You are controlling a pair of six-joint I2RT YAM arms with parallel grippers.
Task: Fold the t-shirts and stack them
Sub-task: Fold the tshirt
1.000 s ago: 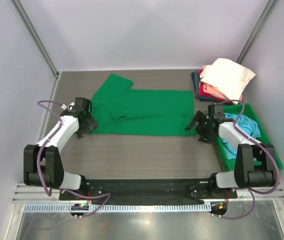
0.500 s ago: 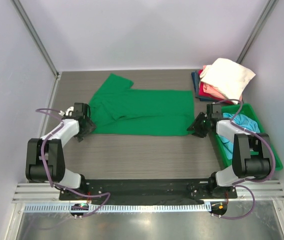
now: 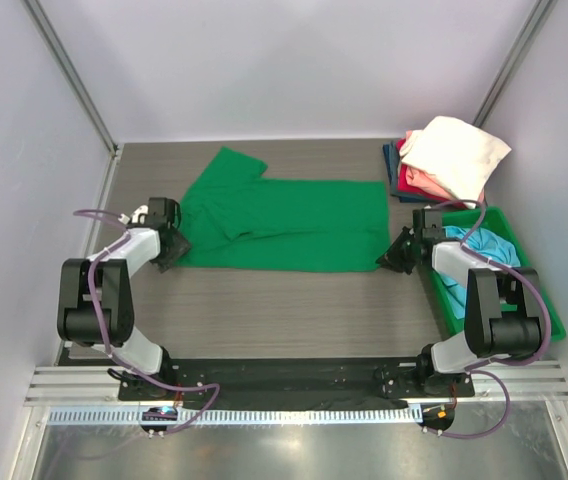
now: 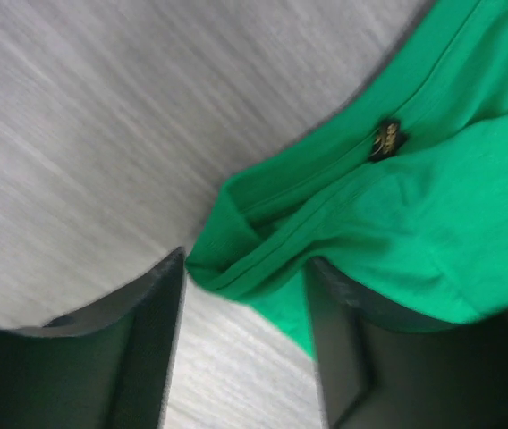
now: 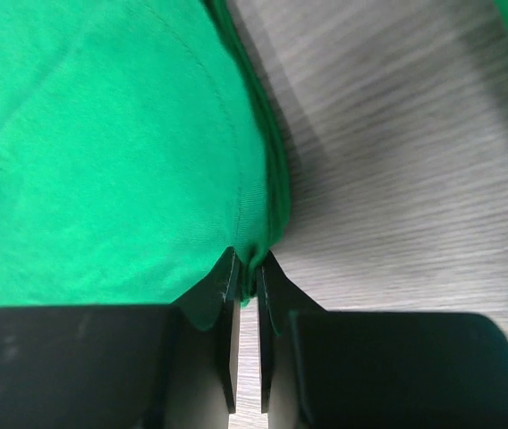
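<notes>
A bright green t-shirt (image 3: 284, 225) lies spread flat on the table, one sleeve pointing to the far left. My left gripper (image 3: 171, 247) is at its near left corner; in the left wrist view the jaws (image 4: 245, 295) stand apart with the folded green edge (image 4: 263, 250) between them, not pinched. My right gripper (image 3: 394, 258) is at the near right corner, and the right wrist view shows it (image 5: 247, 268) shut on the shirt's hem (image 5: 263, 241). Cream (image 3: 456, 150), pink-red (image 3: 419, 182) and navy (image 3: 392, 158) t-shirts are stacked at the far right.
A rigid green bin (image 3: 524, 290) stands at the right edge beside the right arm, with a light blue t-shirt (image 3: 489, 255) in it. White walls close in the table on three sides. Bare wood-grain tabletop (image 3: 284, 310) lies between the shirt and the arm bases.
My right gripper has moved in to the shirt's near right corner and closed on the hem. My left gripper has slid onto the near left corner and its jaws have narrowed.
</notes>
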